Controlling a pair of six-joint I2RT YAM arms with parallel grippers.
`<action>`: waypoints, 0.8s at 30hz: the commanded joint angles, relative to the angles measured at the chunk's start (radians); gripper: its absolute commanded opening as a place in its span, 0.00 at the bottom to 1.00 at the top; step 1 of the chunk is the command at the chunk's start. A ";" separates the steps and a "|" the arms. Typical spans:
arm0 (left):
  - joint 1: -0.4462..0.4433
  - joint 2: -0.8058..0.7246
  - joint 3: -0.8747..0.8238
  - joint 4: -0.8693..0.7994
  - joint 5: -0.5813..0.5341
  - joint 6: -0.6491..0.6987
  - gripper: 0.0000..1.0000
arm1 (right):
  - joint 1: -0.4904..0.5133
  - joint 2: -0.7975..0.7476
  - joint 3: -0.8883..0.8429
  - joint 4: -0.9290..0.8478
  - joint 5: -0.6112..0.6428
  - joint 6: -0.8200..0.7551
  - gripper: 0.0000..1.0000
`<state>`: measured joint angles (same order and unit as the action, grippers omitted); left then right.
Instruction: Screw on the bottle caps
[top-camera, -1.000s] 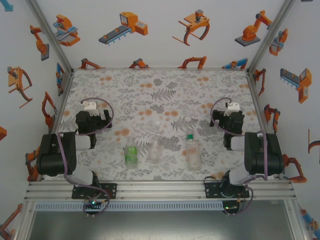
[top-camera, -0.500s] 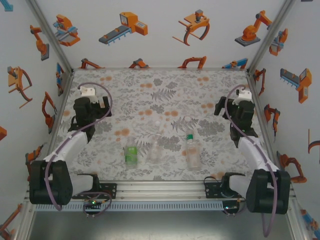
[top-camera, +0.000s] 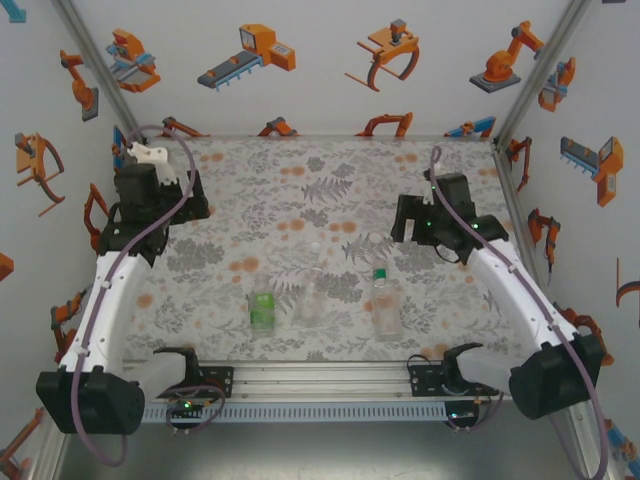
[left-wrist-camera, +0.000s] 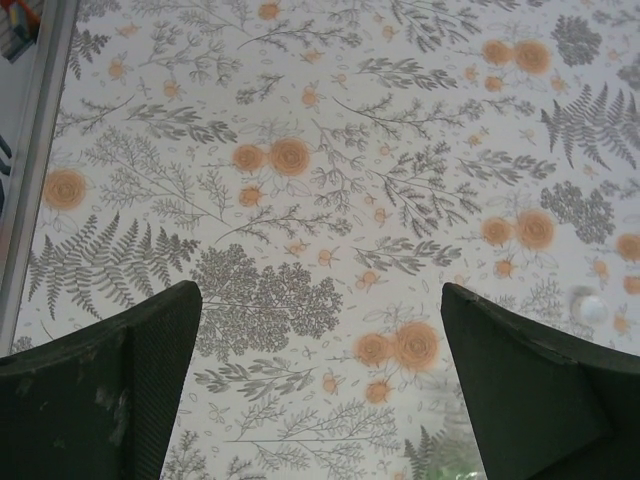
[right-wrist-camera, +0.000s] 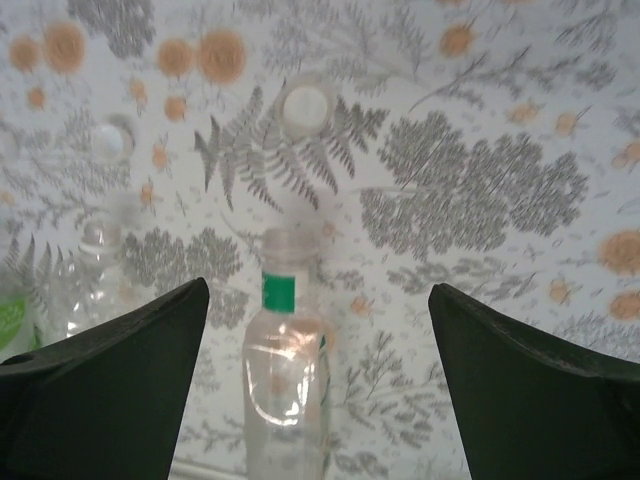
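We see a white mat (top-camera: 330, 170) printed with grey ferns and orange flowers. Our clear bottle (right-wrist-camera: 285, 370) has a green neck band; the cap (right-wrist-camera: 303, 108) is white.

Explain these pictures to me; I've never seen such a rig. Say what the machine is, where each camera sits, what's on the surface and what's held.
These are two robot arms bolted at a table's near edge, each ending in a two-finger gripper. The wide picture comes from a fixed camera above and behind them. The other two come from wrist cameras, so the dark wedges are the fingers of the left gripper and the right gripper. On the flowered mat lie three small bottles: a green-tinted bottle, a clear bottle and a taller bottle with a green neck band. A white cap and a second cap lie loose beyond them. Both grippers are open, holding nothing.
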<state>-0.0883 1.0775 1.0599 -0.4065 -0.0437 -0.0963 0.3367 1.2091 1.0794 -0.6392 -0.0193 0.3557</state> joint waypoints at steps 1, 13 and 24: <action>0.004 -0.047 -0.076 -0.014 0.056 0.072 0.97 | 0.097 0.072 0.054 -0.194 0.090 0.067 0.80; 0.013 -0.042 -0.127 0.013 0.040 -0.024 0.97 | 0.271 0.227 0.016 -0.188 0.144 0.169 0.78; 0.087 -0.017 -0.122 0.030 0.152 -0.056 0.97 | 0.349 0.375 -0.041 -0.149 0.155 0.229 0.77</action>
<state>-0.0101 1.0657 0.9325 -0.4023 0.0673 -0.1310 0.6777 1.5597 1.0687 -0.7956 0.1249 0.5400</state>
